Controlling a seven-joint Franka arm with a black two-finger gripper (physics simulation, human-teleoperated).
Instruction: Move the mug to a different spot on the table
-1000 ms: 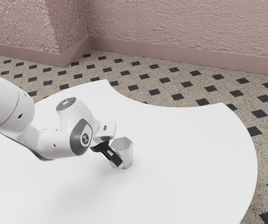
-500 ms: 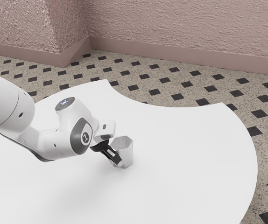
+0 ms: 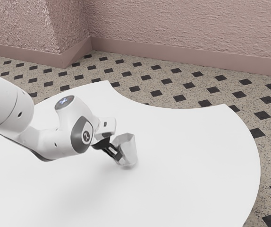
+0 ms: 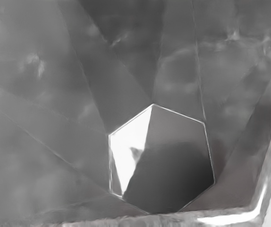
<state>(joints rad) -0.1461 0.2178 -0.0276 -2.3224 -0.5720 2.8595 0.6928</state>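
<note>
The gripper (image 3: 114, 151) pinches the near wall of the mug (image 3: 127, 149), which hangs tilted, seemingly just clear of the table (image 3: 197, 156) near its middle. The grasp looks done; carrying and setting down elsewhere remain

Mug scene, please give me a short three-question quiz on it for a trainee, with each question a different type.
1. True or false: the mug sits far from the gripper, untouched.
2. Multiple choice: in the wrist view, the mug's inner bottom is A) round, B) hexagonal, C) square.
3. Fill in: the table top is coloured ___.

Key: 1 false, the fingers clamp its wall; 2 B; 3 white.
</note>
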